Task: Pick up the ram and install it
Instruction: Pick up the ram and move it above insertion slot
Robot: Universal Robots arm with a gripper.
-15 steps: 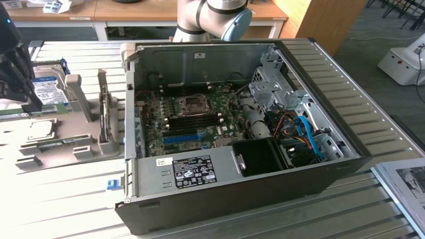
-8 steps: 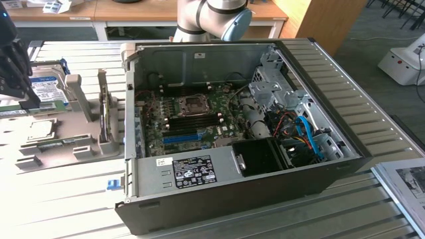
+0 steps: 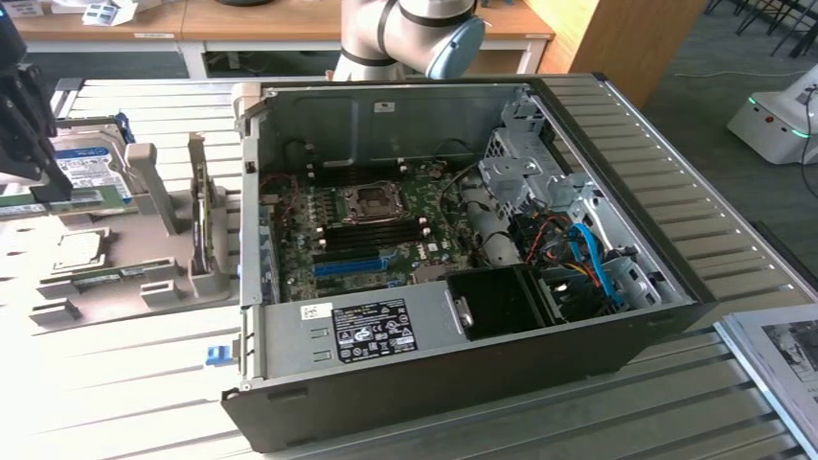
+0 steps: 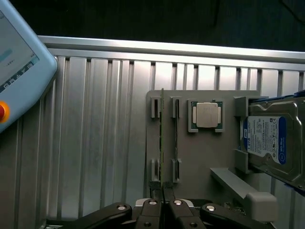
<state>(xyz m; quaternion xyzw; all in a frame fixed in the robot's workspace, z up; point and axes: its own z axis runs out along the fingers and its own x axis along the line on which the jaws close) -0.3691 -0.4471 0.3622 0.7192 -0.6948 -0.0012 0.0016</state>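
Observation:
The ram [image 4: 162, 143] is a thin green stick seen edge-on, running away from my fingers over the grey holder plate [image 4: 205, 157]. My gripper [image 4: 164, 202] is shut on the middle of it. In the exterior view the gripper [image 3: 45, 187] hangs at the far left above the holder, with the green ram [image 3: 77, 203] level below it. It looks lifted clear of its holder slot. The open computer case [image 3: 614, 316] lies to the exterior view's right. Its motherboard [image 3: 371, 230] faces up, with dark memory slots below the processor socket.
On the holder stand a silver hard drive [image 4: 269, 138] with a blue-white label, a square processor chip [image 4: 206, 115] and a second slot with a thin strip [image 4: 176, 143]. A light-blue pendant [image 4: 19, 81] lies on the ribbed table. The arm's base [image 3: 397, 38] stands behind the case.

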